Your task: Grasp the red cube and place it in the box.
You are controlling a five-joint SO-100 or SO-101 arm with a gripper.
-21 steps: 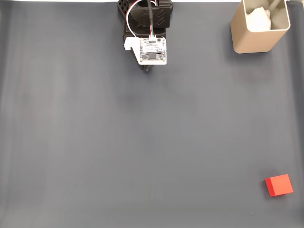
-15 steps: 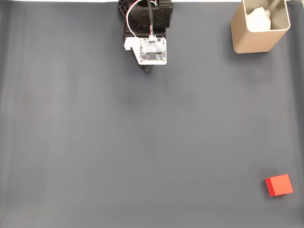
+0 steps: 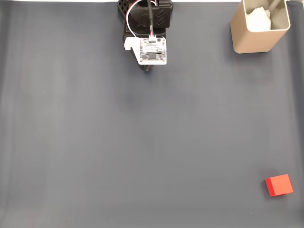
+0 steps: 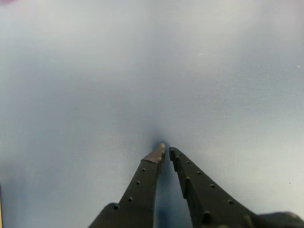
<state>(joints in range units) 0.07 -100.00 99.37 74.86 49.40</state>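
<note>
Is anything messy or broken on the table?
Nothing looks broken or spilled. The box stands upright at the top right with something white inside, and the red cube sits flat on the mat at the bottom right.

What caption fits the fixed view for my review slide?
Arm parked at the top edge of the grey mat, red cube lower right, tan box upper right, cube ungrasped.

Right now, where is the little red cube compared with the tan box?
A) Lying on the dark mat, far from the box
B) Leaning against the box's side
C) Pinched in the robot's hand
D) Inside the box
A: in the fixed view the red cube lies alone on the grey mat at the lower right, while the box stands at the top right and the hand holds nothing.
</note>
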